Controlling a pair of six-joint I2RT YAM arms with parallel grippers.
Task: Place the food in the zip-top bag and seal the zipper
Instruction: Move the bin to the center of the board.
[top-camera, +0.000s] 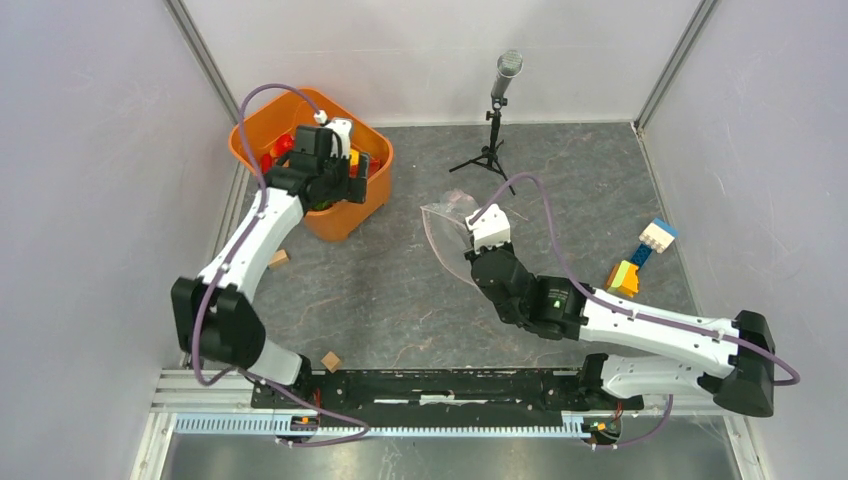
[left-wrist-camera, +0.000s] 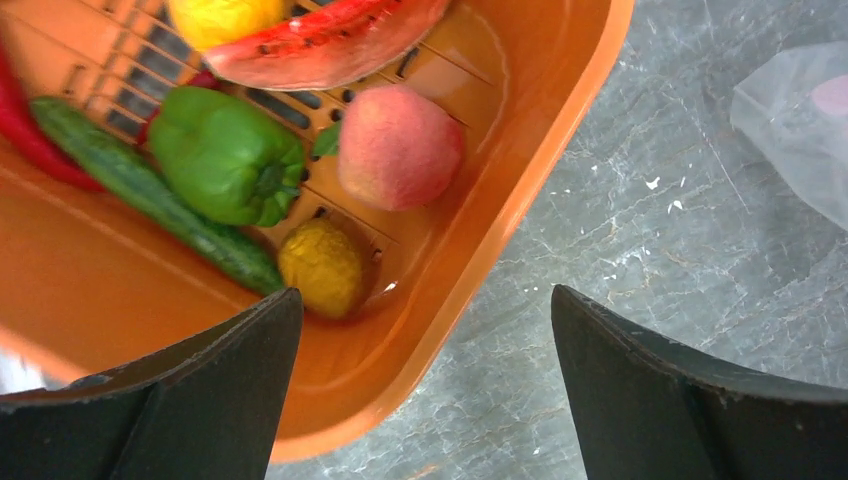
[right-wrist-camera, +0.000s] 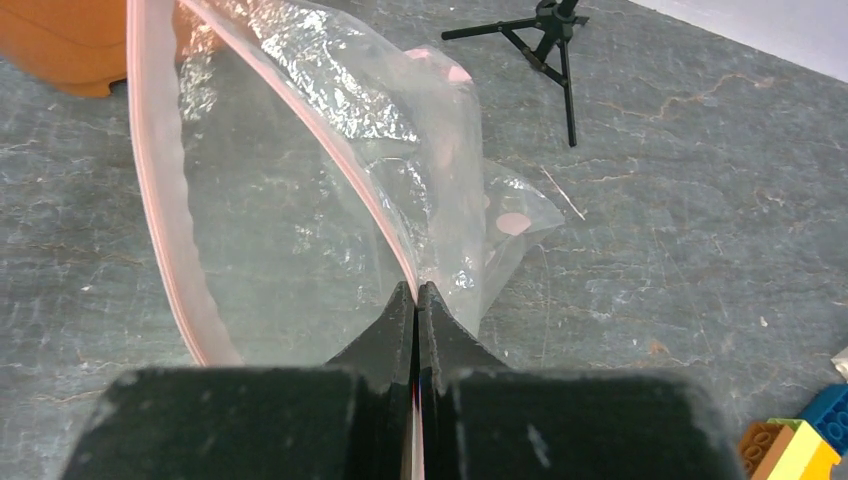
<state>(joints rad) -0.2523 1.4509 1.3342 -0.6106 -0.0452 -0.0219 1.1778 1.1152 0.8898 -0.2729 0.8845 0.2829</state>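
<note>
Grey tabletop (right-wrist-camera: 680, 200); right fingers (right-wrist-camera: 395, 320) pinched on the zipper (right-wrist-camera: 158, 170), zip-top bag (right-wrist-camera: 300, 230) beyond; left fingers (left-wrist-camera: 230, 350) apart near food (left-wrist-camera: 228, 155).

No readable text, label, brand, number or sign on the zip-top bag (right-wrist-camera: 300, 230), orange basket (top-camera: 345, 218) or worktop (top-camera: 400, 290).

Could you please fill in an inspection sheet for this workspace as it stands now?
Surface: grey veined table; nothing spilled that I can see.
Job's things: the food lies in the orange basket; zip-top bag looks empty, mouth open, zipper unsealed.
Clutter: building blocks at right; wooden cubes near the left arm.
Grippers: left gripper open over the basket's rim; right gripper shut on the bag's mouth edge.
Cables: purple cable along each arm.
Surroundings: microphone stand at back; plain walls.
</note>
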